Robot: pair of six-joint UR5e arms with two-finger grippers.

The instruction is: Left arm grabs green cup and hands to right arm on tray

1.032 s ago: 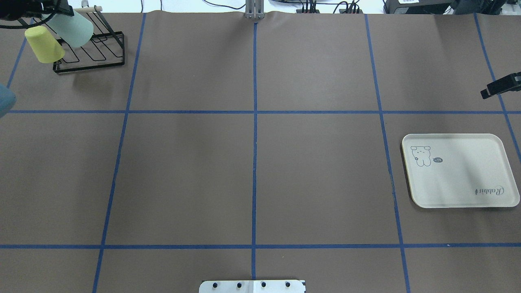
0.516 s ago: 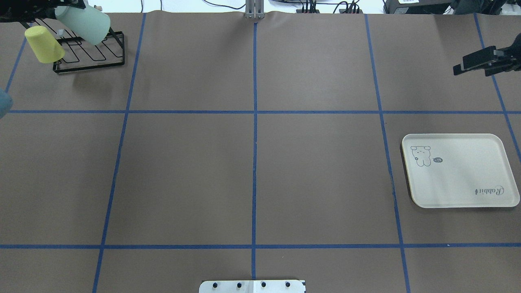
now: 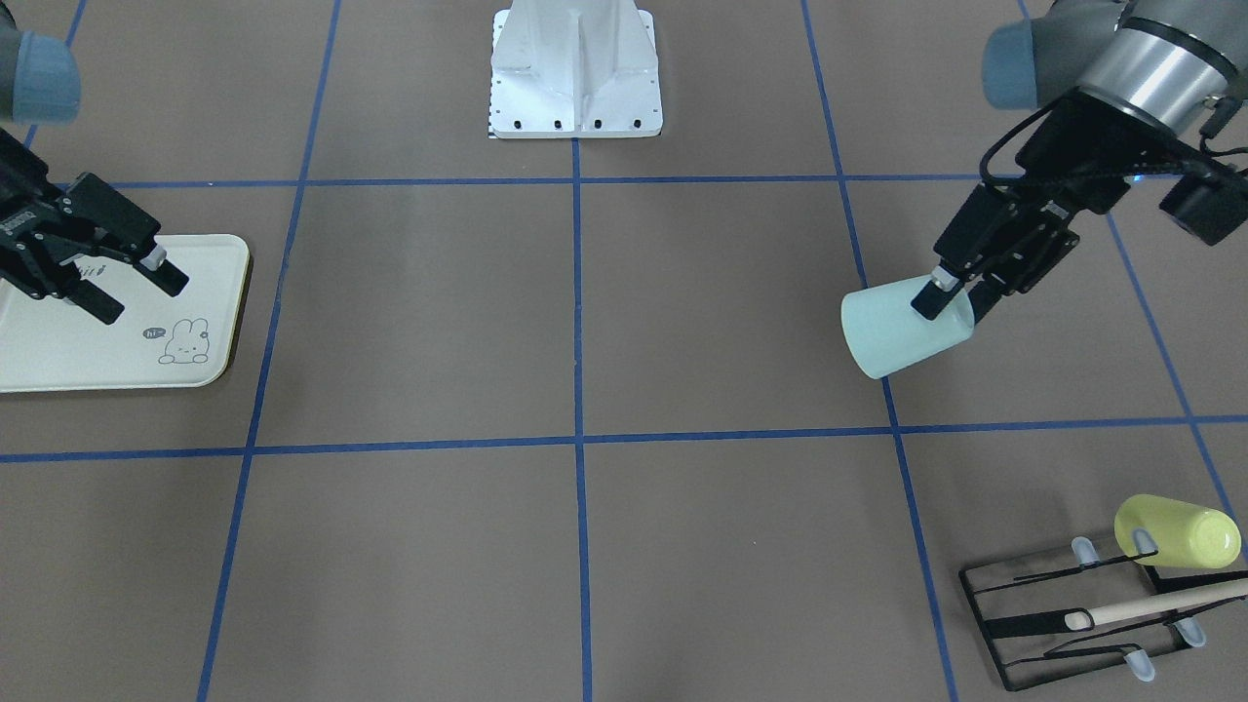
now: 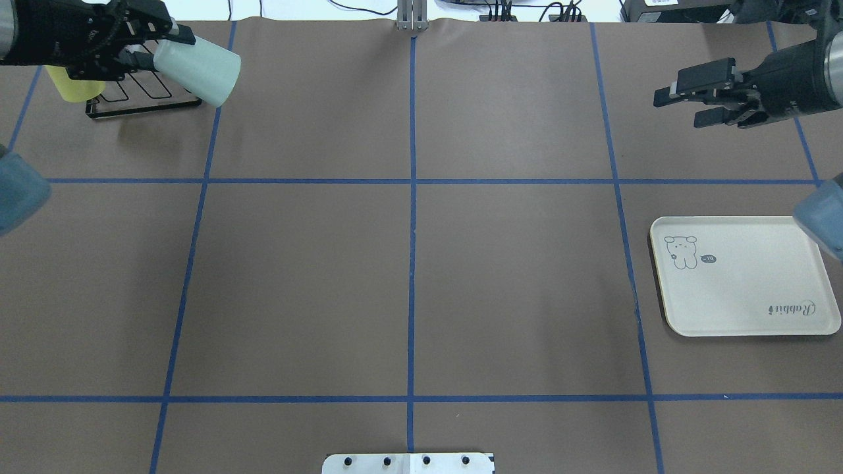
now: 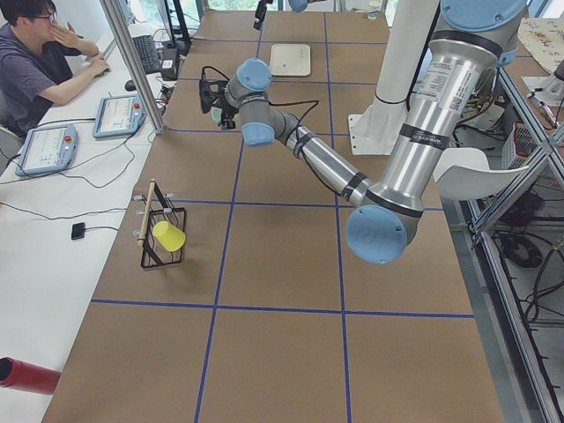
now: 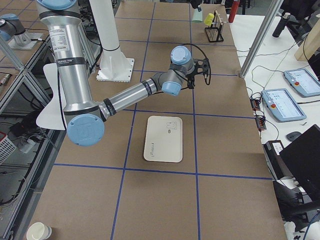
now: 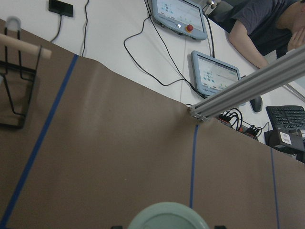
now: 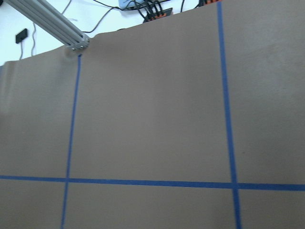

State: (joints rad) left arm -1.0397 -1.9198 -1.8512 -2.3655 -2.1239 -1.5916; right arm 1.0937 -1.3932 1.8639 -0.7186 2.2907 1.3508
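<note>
Left gripper (image 3: 948, 297) clamps tilted pale mint-green plastic tumbler (image 3: 902, 333); right gripper (image 4: 678, 105) spread, empty. Risk: smooth taper slips during handover.

You've got a yellow cup (image 3: 1178, 531) sitting tilted on the black wire rack (image 3: 1022, 624) (a wooden bar (image 3: 1170, 603) lies along it), on the brown table (image 4: 296, 276) gridded with blue tape (image 4: 412, 197).

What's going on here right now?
The left end effector is shut on the green cup, holding it tilted in the air away from the black rack, where a yellow cup sits. The right end effector is open and empty, far across the table. Nothing is on the tray; no handover yet.
</note>
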